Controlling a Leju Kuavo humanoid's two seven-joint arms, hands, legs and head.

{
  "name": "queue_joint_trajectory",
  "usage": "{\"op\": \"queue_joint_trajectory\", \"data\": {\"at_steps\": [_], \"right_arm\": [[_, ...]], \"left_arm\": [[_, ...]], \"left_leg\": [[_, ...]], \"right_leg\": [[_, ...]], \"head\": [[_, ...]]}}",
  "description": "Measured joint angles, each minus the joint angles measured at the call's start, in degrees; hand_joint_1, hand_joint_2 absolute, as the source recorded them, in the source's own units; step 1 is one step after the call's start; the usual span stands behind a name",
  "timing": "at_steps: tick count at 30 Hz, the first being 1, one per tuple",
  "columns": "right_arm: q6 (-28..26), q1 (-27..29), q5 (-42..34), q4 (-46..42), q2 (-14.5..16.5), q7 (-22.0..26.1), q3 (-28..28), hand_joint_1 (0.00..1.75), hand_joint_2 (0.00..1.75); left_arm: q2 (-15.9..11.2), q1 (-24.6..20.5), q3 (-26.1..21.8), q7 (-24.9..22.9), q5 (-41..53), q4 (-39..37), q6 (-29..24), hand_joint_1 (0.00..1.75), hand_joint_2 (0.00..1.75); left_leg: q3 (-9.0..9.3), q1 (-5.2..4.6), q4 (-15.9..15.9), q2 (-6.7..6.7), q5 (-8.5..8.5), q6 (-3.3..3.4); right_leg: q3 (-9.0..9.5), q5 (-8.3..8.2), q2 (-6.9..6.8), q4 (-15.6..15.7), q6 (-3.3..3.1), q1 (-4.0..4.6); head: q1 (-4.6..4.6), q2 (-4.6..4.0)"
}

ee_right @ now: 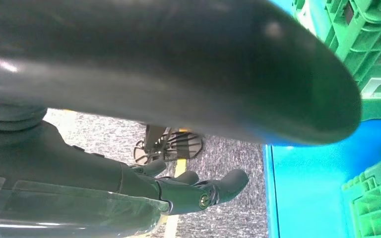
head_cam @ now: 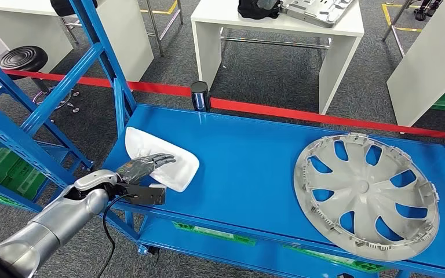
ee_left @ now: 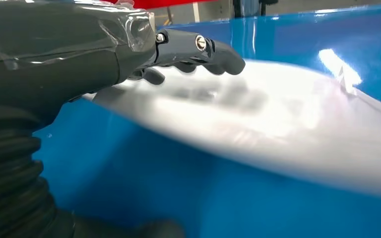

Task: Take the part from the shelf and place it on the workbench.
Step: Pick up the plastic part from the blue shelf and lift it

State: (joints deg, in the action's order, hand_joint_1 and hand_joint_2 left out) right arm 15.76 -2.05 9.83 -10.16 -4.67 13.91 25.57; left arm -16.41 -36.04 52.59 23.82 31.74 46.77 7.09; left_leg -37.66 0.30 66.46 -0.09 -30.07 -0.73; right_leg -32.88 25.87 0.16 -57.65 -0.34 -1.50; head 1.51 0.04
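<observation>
So the robot's left hand [head_cam: 142, 166] is reaching in over the near-left corner of the blue shelf [head_cam: 249, 168], and it's sitting right over a white plastic-looking part [head_cam: 168, 164] that lies flat there. In the head view the fingers are stretched out across the part's top, not wrapped around it. The left wrist view backs that up: the dark fingers [ee_left: 198, 49] are spread out just above the white surface, and you can see their blurry reflection or shadow on it. I honestly can't tell if the fingertips are touching or just above it. Either way nothing is gripped, fingers apart.

The white part is still on the shelf, close to the blue upright post on the left side, well apart from the other big item: a silver-grey wheel cover [head_cam: 366, 198] lying face-down at the right end of the same shelf.

The right hand [ee_right: 188, 191] hangs low beside the shelf, seen from its wrist camera with grey carpet floor behind it. Fingers are loosely extended with nothing in them.

Past the shelf there's a red tape line [head_cam: 301, 114] across the carpet, and a white table [head_cam: 278, 32] behind it with a dark bag and a grey tray-like thing on top. A black round stool [head_cam: 22, 58] stands off to the left. Green crates [ee_right: 377, 34] sit on the lower levels of the shelf.
</observation>
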Motion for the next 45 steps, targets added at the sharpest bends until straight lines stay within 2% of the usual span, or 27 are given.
{"op": "queue_joint_trajectory", "data": {"at_steps": [2, 3, 4, 6, 7, 9, 12, 14, 16, 17, 18, 19, 21, 22, 24, 27, 28, 29, 32, 33, 34, 35, 37, 39, 41, 43, 45], "right_arm": [[0.0, 0.1, 0.0, 0.0, 0.0, 0.0, 0.0, 0.0, 0.0], [0.0, 0.1, 0.0, 0.0, 0.0, 0.0, 0.0, 0.0, 0.0], [0.0, 0.1, -0.1, 0.0, 0.0, 0.0, 0.0, 0.0, 0.0], [-0.1, 0.0, -0.2, 0.0, 0.1, 0.0, 0.0, 0.0, 0.0], [-0.1, 0.0, -0.3, 0.0, 0.1, 0.0, 0.0, 0.0, 0.0], [-0.1, 0.0, -0.4, 0.0, 0.2, 0.1, 0.0, 0.0, 0.0], [-0.1, 0.2, -0.5, 0.0, 0.2, 0.1, 0.0, 0.0, 0.0], [-0.1, 0.2, -0.5, 0.0, 0.2, 0.1, -0.1, 0.0, 0.0], [-0.1, 0.3, -0.6, 0.0, 0.0, 0.1, 0.0, 0.0, 0.0], [-0.1, 0.4, -0.6, 0.0, 0.0, 0.2, 0.0, 0.0, 0.0], [-0.2, 0.5, -0.6, 0.0, -0.1, 0.2, -0.1, 0.0, 0.0], [-0.2, 0.6, -0.6, 0.0, -0.1, 0.2, -0.1, 0.0, 0.0], [-0.2, 0.7, -0.6, 0.0, -0.2, 0.3, -0.1, 0.0, 0.0], [-0.2, 0.6, -0.6, 0.0, -0.3, 0.3, -0.1, 0.0, 0.0], [-0.2, 0.6, -0.6, 0.0, -0.3, 0.4, -0.1, 0.0, 0.0], [-0.2, 0.5, -0.5, 0.0, -0.3, 0.5, -0.1, 0.0, 0.0], [-0.2, 0.5, -0.5, 0.0, -0.3, 0.5, -0.1, 0.0, 0.0], [-0.2, 0.5, -0.5, 0.0, -0.3, 0.5, -0.1, 0.0, 0.0], [-0.2, 0.5, -0.5, 0.0, -0.4, 0.5, -0.1, 0.0, 0.0], [-0.2, 0.5, -0.5, 0.0, -0.4, 0.5, -0.1, 0.0, 0.0], [-0.2, 0.5, -0.5, 0.0, -0.3, 0.5, -0.1, 0.0, 0.0], [-0.2, 0.5, -0.5, 0.0, -0.3, 0.5, -0.2, 0.0, 0.0], [-0.2, 0.5, -0.5, 0.0, -0.2, 0.5, -0.3, 0.0, 0.0], [-0.2, 0.4, -0.7, 0.0, -0.1, 0.5, -0.5, 0.0, 0.0], [-0.4, 0.3, -1.0, 0.0, -0.1, 0.6, -0.6, 0.0, 0.0], [-0.6, 0.4, -1.3, 0.0, 0.0, 0.7, -0.6, 0.0, 0.0], [-0.7, 0.5, -1.5, 0.0, 0.1, 1.0, -0.7, 0.0, 0.0]], "left_arm": [[0.1, 0.2, 0.1, 0.1, 0.0, -0.3, 0.4, 1.67, 1.75], [0.2, 0.2, 0.1, 0.2, 0.0, -0.5, 0.5, 1.68, 1.75], [0.2, 0.1, 0.1, 0.3, 0.0, -0.6, 0.6, 1.69, 1.75], [0.3, -0.2, 0.1, 0.4, -0.1, -0.7, 0.6, 1.68, 1.75], [0.4, -0.5, 0.1, 0.5, -0.1, -0.7, 0.6, 1.61, 1.75], [0.5, -0.8, 0.1, 0.6, -0.2, -0.8, 0.6, 1.51, 1.75], [0.9, -1.2, 0.1, 0.8, -0.4, -0.8, 0.6, 1.54, 1.75], [1.3, -1.5, 0.1, 0.8, -0.4, -0.8, 0.5, 1.49, 1.75], [1.6, -1.6, 0.1, 0.9, -0.4, -0.8, 0.4, 1.38, 1.75], [1.8, -1.5, 0.2, 0.9, -0.4, -0.8, 0.4, 1.35, 1.75], [1.9, -1.4, 0.2, 0.9, -0.5, -0.9, 0.3, 1.36, 1.75], [2.0, -1.4, 0.2, 0.9, -0.5, -0.9, 0.3, 1.42, 1.75], [2.0, -1.3, 0.1, 0.9, -0.7, -1.0, 0.2, 1.53, 1.75], [2.0, -1.3, 0.1, 0.9, -0.9, -1.0, 0.1, 1.54, 1.75], [2.0, -1.3, 0.0, 1.0, -1.1, -1.0, 0.1, 1.54, 1.75], [1.9, -1.3, -0.1, 1.1, -1.2, -1.2, 0.1, 1.53, 1.75], [1.8, -1.2, -0.1, 1.1, -1.2, -1.2, 0.0, 1.53, 1.75], [1.8, -1.2, -0.1, 1.1, -1.2, -1.2, 0.0, 1.54, 1.75], [1.6, -0.9, -0.2, 1.1, -1.2, -1.3, 0.0, 1.65, 1.75], [1.6, -0.8, -0.2, 1.1, -1.2, -1.4, -0.1, 1.68, 1.75], [1.6, -0.7, -0.2, 1.1, -1.2, -1.4, -0.3, 1.68, 1.75], [1.6, -0.6, -0.2, 1.1, -1.2, -1.4, -0.5, 1.68, 1.75], [1.6, -0.6, -0.6, 1.4, -1.6, -1.3, -0.8, 1.68, 1.75], [1.6, -0.5, -1.2, 1.6, -2.5, -0.9, -1.0, 1.68, 1.75], [1.7, -0.1, -2.0, 2.0, -4.5, 0.1, -0.9, 1.68, 1.75], [1.8, 0.7, -3.3, 2.4, -7.8, 2.0, -0.5, 1.68, 1.75], [2.1, 1.8, -5.0, 2.6, -11.5, 4.5, 0.1, 1.68, 1.75]], "left_leg": [[-3.28, 0.12, 6.7, 0.0, -2.35, -0.18], [-3.71, 0.14, 7.5, 0.0, -2.04, -0.12], [-3.01, 0.14, 5.9, 0.0, -0.72, 0.06], [0.83, -0.01, -1.9, -0.03, 3.03, 0.83], [2.6, -0.18, -5.5, -0.01, 4.21, 1.21], [4.12, -0.58, -8.8, 0.03, 4.68, 1.68], [4.78, -0.47, -10.0, 0.09, 5.19, 2.17], [5.47, -0.2, -11.0, 0.21, 5.79, 2.68], [5.42, -0.29, -11.1, 0.3, 5.92, 2.87], [5.37, -0.29, -11.0, 0.32, 5.92, 2.86], [5.35, -0.27, -11.0, 0.33, 5.91, 2.85], [5.33, -0.22, -10.9, 0.32, 5.88, 2.8], [5.25, -0.13, -10.5, 0.27, 5.66, 2.45], [5.1, -0.22, -10.1, 0.21, 5.42, 2.1], [4.79, -0.45, -9.5, 0.08, 5.09, 1.44], [4.44, -0.16, -9.1, 0.0, 4.82, 0.69], [3.93, -0.02, -8.0, 0.0, 4.07, 0.4], [2.92, 0.09, -5.8, 0.0, 2.74, 0.13], [-2.2, 0.3, 5.3, 0.02, -2.34, -0.4], [-3.25, 0.34, 7.5, 0.02, -2.87, -0.42], [-3.17, 0.35, 7.4, 0.02, -2.28, -0.33], [-1.96, 0.33, 5.0, 0.02, -0.76, -0.15], [2.29, 0.17, -3.2, 0.0, 2.73, 0.51], [4.77, -0.16, -8.2, 0.02, 3.99, 1.03], [4.9, -0.48, -9.0, 0.04, 3.95, 1.37], [5.37, -0.33, -9.8, 0.11, 4.53, 1.99], [5.72, -0.16, -10.5, 0.19, 5.14, 2.59]], "right_leg": [[-0.1, -0.01, 0.0, 0.0, -0.12, 0.17], [-0.1, 0.0, 0.0, 0.0, -0.12, 0.24], [-0.05, 0.0, 0.03, 0.0, -0.11, 0.31], [0.08, 0.0, 0.12, 0.0, -0.09, 0.4], [0.03, 0.0, 0.19, 0.0, -0.04, 0.55], [-0.18, -0.06, 0.25, 0.0, 0.29, 0.59], [-0.42, 0.13, 0.21, -0.2, 1.05, 0.56], [-2.28, 2.07, 0.18, -4.0, 0.9, 0.63], [-5.94, 5.04, 0.17, -11.6, 0.61, 0.61], [-7.54, 6.0, 0.17, -14.8, 0.72, 0.56], [-8.28, 6.16, 0.16, -16.2, 1.07, 0.45], [-7.88, 5.43, 0.13, -15.2, 1.62, 0.27], [-4.19, 2.36, -0.02, -7.5, 2.84, -0.23], [-2.25, 1.07, -0.05, -3.7, 3.04, -0.34], [-0.43, 0.06, -0.08, -0.2, 2.5, -0.33], [-0.41, -0.15, -0.07, -0.2, 1.19, -0.19], [-0.37, -0.23, -0.1, -0.2, 0.85, -0.27], [-0.36, -0.3, -0.13, -0.1, 0.58, -0.37], [-0.51, -0.33, -0.17, -0.1, 0.26, -0.22], [-0.54, -0.35, -0.17, -0.1, 0.24, -0.15], [-0.52, -0.37, -0.15, -0.1, 0.21, -0.09], [-0.47, -0.39, -0.13, -0.1, 0.19, -0.02], [-0.35, -0.42, -0.07, -0.1, 0.21, 0.14], [-0.49, -0.5, -0.06, -0.2, 0.5, 0.34], [-0.62, -0.69, -0.06, 0.1, 1.08, 0.34], [-1.06, -0.35, -0.09, -0.5, 1.49, 0.2], [-3.26, 1.92, -0.1, -4.9, 1.22, 0.18]], "head": [[0.0, 0.0], [0.0, 0.0], [0.0, 0.0], [-0.02, 0.0], [-0.04, 0.0], [-0.04, 0.0], [-0.08, 0.0], [-0.19, 0.0], [-0.27, 0.0], [-0.31, 0.0], [-0.31, 0.0], [-0.32, 0.0], [-0.34, 0.0], [-0.37, 0.0], [-0.32, 0.0], [-0.26, 0.0], [-0.25, 0.0], [-0.22, 0.0], [-0.2, 0.0], [-0.2, 0.0], [-0.2, 0.0], [-0.2, 0.0], [-0.21, 0.0], [-0.24, 0.0], [-0.25, 0.0], [-0.28, 0.0], [-0.36, 0.0]]}}
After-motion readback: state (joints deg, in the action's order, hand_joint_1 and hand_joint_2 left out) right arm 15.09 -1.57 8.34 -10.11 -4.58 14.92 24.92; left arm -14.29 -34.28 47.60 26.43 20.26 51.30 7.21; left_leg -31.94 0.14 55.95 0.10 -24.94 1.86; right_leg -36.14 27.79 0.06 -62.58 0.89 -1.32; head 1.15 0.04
